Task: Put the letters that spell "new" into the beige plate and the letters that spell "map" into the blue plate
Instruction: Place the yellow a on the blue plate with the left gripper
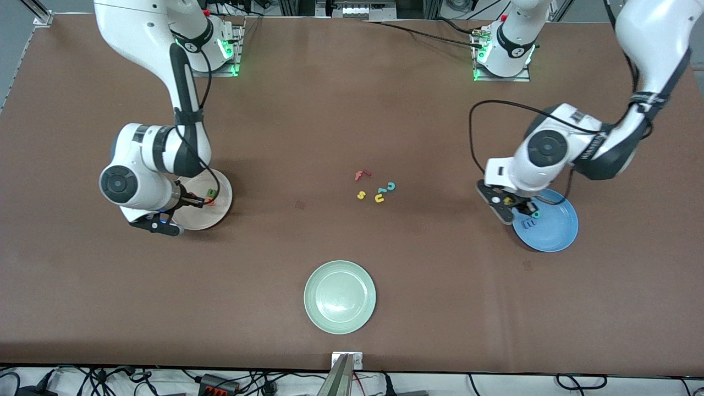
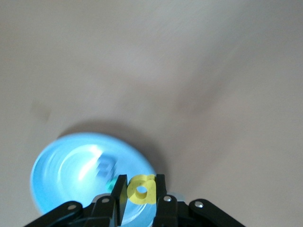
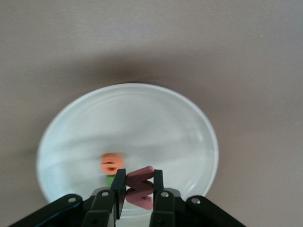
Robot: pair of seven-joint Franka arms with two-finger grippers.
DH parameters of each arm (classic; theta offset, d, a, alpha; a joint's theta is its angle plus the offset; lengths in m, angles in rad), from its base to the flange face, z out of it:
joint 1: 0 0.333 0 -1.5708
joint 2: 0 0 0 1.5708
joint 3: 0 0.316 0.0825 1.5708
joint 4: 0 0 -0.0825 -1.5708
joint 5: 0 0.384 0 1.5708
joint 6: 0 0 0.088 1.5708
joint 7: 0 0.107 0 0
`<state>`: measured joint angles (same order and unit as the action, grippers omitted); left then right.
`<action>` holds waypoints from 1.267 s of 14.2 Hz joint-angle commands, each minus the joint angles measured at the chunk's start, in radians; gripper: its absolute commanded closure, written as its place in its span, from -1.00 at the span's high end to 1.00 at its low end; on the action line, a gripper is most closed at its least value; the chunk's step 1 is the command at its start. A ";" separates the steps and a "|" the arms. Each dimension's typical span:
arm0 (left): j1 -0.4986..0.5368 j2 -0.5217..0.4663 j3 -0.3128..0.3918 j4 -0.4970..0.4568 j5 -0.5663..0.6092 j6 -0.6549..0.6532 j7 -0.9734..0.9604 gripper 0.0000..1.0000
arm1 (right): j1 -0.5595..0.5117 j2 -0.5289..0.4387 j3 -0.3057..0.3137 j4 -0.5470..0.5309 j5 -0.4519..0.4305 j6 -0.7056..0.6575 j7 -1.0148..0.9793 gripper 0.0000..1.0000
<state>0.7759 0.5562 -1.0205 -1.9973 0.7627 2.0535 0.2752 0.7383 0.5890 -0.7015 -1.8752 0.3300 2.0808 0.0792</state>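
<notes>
Two claws are both clamped on letters: at the left of the front view the right claw [image 3: 138, 189] pinches the pinkish-red w [image 3: 140, 188] over the beige plate [image 1: 219, 212], where the orange e [image 3: 112, 163] and green n [image 1: 211, 192] lie. At the right, the left claw [image 2: 141, 191] grips the yellow p [image 2: 142, 188] over the blue plate [image 1: 558, 231], which holds the blue m [image 1: 529, 224] and what looks like the teal a [image 1: 535, 214]. Spare letters sit at mid-worktop [image 1: 352, 110], with a pale green plate [image 1: 340, 297] at lower centre.
</notes>
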 commanded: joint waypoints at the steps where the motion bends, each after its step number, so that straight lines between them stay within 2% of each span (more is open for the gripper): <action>1: 0.107 0.042 -0.009 0.000 0.003 -0.009 -0.007 -0.88 | -0.034 0.027 0.013 -0.002 0.014 0.001 -0.078 -0.51; 3: 0.161 0.088 0.005 0.000 0.009 0.013 -0.016 -0.87 | -0.040 0.038 0.019 -0.013 0.018 0.005 -0.076 -0.50; 6: 0.177 0.129 0.104 -0.012 0.015 0.115 -0.014 -0.79 | -0.037 0.058 0.040 -0.030 0.073 0.019 -0.076 -0.48; 7: 0.177 0.132 0.111 -0.014 0.017 0.125 -0.014 -0.61 | -0.037 0.058 0.045 -0.032 0.075 0.018 -0.076 -0.43; 8: 0.177 0.133 0.111 -0.012 0.017 0.125 -0.010 0.16 | -0.039 0.057 0.043 -0.032 0.075 0.015 -0.076 0.09; 9: 0.177 0.131 0.109 -0.012 0.017 0.123 -0.004 0.99 | -0.045 0.054 0.043 -0.030 0.075 0.015 -0.076 0.99; 11: 0.174 0.117 0.096 -0.005 0.015 0.110 -0.013 1.00 | -0.042 0.037 0.040 -0.022 0.075 0.005 -0.076 1.00; 13: 0.184 0.106 0.038 0.005 0.003 0.055 -0.019 1.00 | -0.036 -0.017 0.021 -0.018 0.073 -0.019 -0.075 1.00; 16: 0.212 0.103 -0.087 0.105 -0.049 -0.125 -0.083 1.00 | -0.040 -0.103 -0.019 0.030 0.072 -0.083 -0.078 1.00; 18: 0.200 0.103 -0.148 0.197 -0.086 -0.272 -0.154 1.00 | -0.039 -0.124 -0.042 0.111 0.063 -0.199 -0.075 1.00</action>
<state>0.9754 0.6799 -1.1136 -1.8784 0.7173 1.9037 0.1717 0.7048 0.5095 -0.7312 -1.8206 0.3884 1.9818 0.0218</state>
